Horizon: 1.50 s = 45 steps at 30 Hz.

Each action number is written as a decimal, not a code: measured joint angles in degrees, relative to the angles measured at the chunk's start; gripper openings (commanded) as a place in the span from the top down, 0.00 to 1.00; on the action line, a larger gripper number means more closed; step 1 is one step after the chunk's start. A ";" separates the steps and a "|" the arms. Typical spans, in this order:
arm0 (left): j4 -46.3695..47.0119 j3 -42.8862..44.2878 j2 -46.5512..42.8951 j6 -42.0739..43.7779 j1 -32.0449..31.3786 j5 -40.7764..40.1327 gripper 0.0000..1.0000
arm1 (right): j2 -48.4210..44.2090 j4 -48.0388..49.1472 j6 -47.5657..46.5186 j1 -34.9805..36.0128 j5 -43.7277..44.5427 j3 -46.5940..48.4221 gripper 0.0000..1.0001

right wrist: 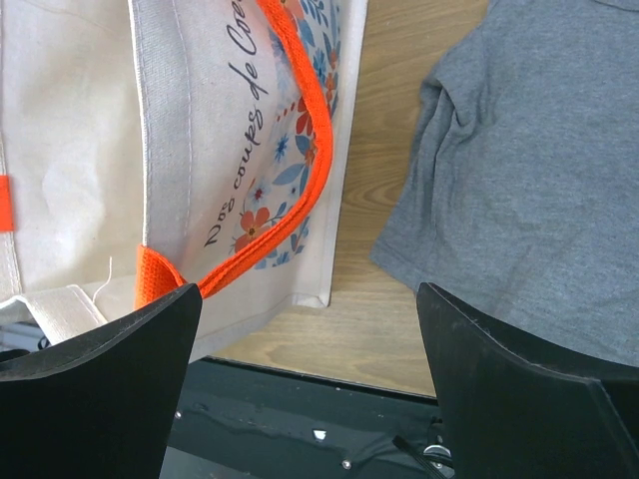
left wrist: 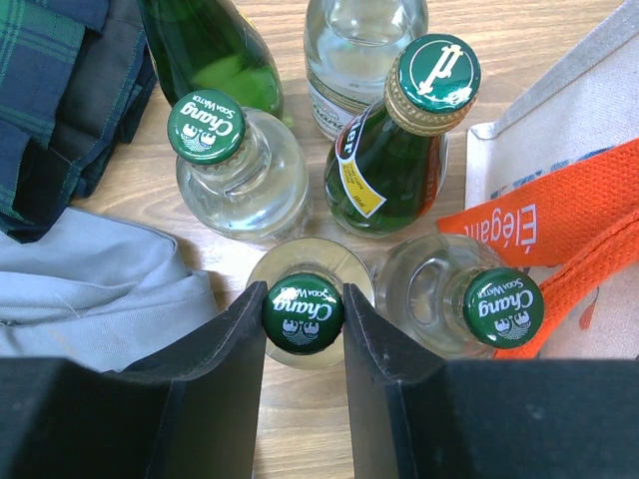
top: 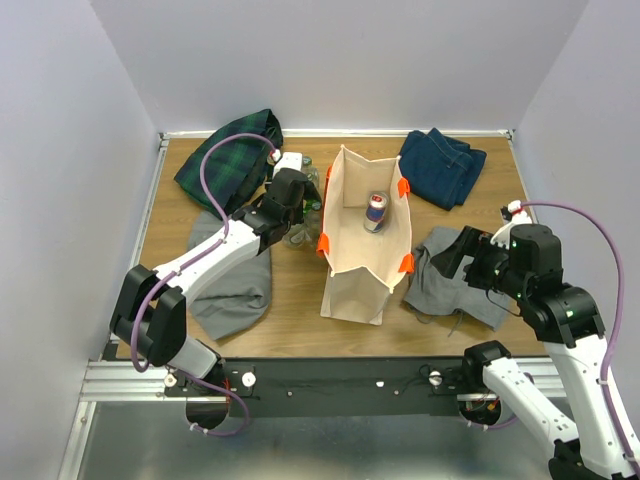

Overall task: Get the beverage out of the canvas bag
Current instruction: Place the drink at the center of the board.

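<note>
The beige canvas bag [top: 352,272] with orange handles stands upright mid-table, its mouth open. A blue and red beverage can [top: 375,211] stands inside it. Just left of the bag is a cluster of bottles. My left gripper [top: 293,228] is among them, shut on the green cap of a clear Chang soda-water bottle [left wrist: 303,312] that stands on the table outside the bag. In the left wrist view the bag's orange handle [left wrist: 559,215] lies to the right. My right gripper [top: 455,255] hangs open and empty to the right of the bag [right wrist: 230,120], over grey cloth.
Round the held bottle stand two more Chang bottles [left wrist: 207,127] [left wrist: 502,306], two green bottles [left wrist: 394,165] and a clear one [left wrist: 354,55]. A plaid cloth [top: 235,160], a grey cloth [top: 235,285], folded jeans [top: 442,165] and a grey shirt [right wrist: 539,170] lie about.
</note>
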 measured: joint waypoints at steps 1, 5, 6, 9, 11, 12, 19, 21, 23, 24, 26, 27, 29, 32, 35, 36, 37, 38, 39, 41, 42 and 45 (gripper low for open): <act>0.00 0.00 0.00 -0.04 0.00 -0.02 0.72 | -0.11 0.00 0.00 0.00 0.00 0.00 0.02; 0.24 -0.24 -0.07 -0.24 0.02 -0.02 0.61 | -0.35 0.00 0.00 0.00 0.00 0.00 0.02; 0.28 -0.28 -0.11 -0.24 0.02 -0.02 0.62 | -0.35 0.00 0.00 0.00 0.00 -0.02 0.02; 0.33 -0.72 -0.59 -0.33 0.02 -0.02 0.62 | -0.42 0.00 0.02 0.00 0.00 -0.11 0.02; 0.28 -1.07 -1.03 -0.48 0.02 -0.02 0.54 | -0.46 0.00 0.02 0.00 0.00 -0.20 0.02; 0.28 -1.25 -1.22 -0.55 0.02 -0.02 0.54 | -0.48 -0.02 0.02 0.00 0.00 -0.22 0.02; -0.17 -1.29 -1.79 -1.11 0.02 -0.26 0.45 | -0.52 -0.02 0.04 0.00 0.00 -0.35 0.02; -0.20 -1.29 -1.97 -1.20 0.00 -0.46 0.44 | -0.52 -0.02 0.04 0.00 0.00 -0.42 0.02; -0.20 -1.29 -1.97 -1.29 0.02 -0.52 0.42 | -0.52 -0.02 0.04 0.00 0.00 -0.48 0.02; -0.24 -1.29 -1.97 -1.31 0.02 -0.59 0.41 | -0.52 -0.04 0.04 0.00 0.00 -0.48 0.02; -0.33 -1.29 -1.97 -1.33 0.02 -0.70 0.40 | -0.57 -0.02 0.04 0.00 0.00 -0.50 0.02; -0.44 -1.27 -1.97 -1.33 0.02 -0.79 0.40 | -0.61 -0.02 0.07 0.00 0.00 -0.50 0.02; -0.90 -1.16 -1.99 -1.36 0.02 -0.85 0.36 | -0.61 -0.02 0.04 0.00 0.00 -0.50 0.02; -2.84 -0.46 -2.40 -1.33 0.00 -0.85 0.24 | -0.61 -0.02 0.07 0.00 0.00 -0.50 0.02; -5.11 1.22 -4.46 -0.76 0.02 -0.87 0.13 | -0.61 -0.02 0.04 0.00 0.00 -0.50 0.02; -5.62 1.79 -5.27 -0.83 0.02 -0.87 0.10 | -0.61 -0.02 0.04 0.00 0.00 -0.50 0.02; -6.69 2.95 -6.93 -0.26 0.02 -0.85 0.05 | -0.61 -0.02 0.04 0.00 0.00 -0.50 0.02; -7.13 3.52 -7.69 -0.35 0.02 -0.85 0.01 | -0.61 0.00 0.04 0.00 -0.02 -0.50 0.02; -7.96 4.96 -9.18 0.04 0.02 -0.81 0.01 | -0.61 0.00 0.04 0.00 -0.02 -0.52 0.02; -8.79 7.30 -11.23 0.61 0.02 -0.68 0.01 | -0.61 0.04 0.04 0.00 -0.02 -0.55 0.02; -9.25 8.48 -11.98 0.92 0.02 -0.55 0.01 | -0.61 0.09 0.04 0.00 -0.04 -0.59 0.02; -11.21 12.94 -13.27 2.51 0.02 1.18 0.01 | -0.55 0.33 0.04 0.00 -0.04 -0.74 0.02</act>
